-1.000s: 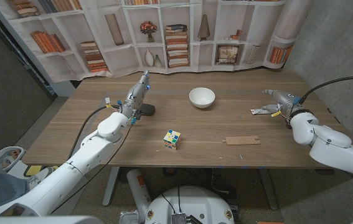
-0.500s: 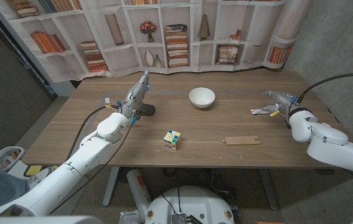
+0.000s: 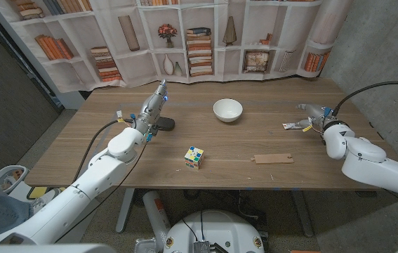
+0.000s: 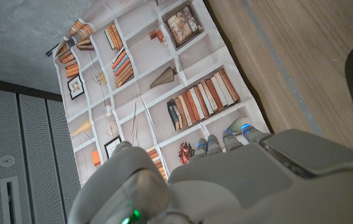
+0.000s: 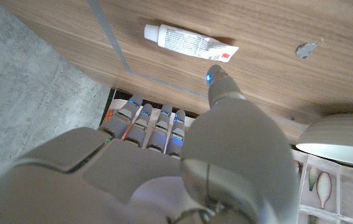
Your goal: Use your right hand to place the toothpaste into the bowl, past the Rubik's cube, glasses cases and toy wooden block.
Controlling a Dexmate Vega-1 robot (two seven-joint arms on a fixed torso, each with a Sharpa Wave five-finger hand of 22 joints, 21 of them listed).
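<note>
Two robot arms, both hands holding nothing.

The right hand [image 3: 312,116] is at the end of its bent arm. In its wrist view [image 5: 182,155] the fingers [image 5: 154,121] sit side by side and the thumb points out apart from them. The left hand [image 3: 154,109] reaches far forward on a long arm, with its fingers straight and close together.

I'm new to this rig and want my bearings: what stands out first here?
The white bowl sits mid-table toward the bookshelf backdrop, with the colourful Rubik's cube nearer the front edge. On the right, the right hand hovers by the toothpaste, which lies on the wood, not gripped. The left hand is raised beside a dark glasses case.
</note>
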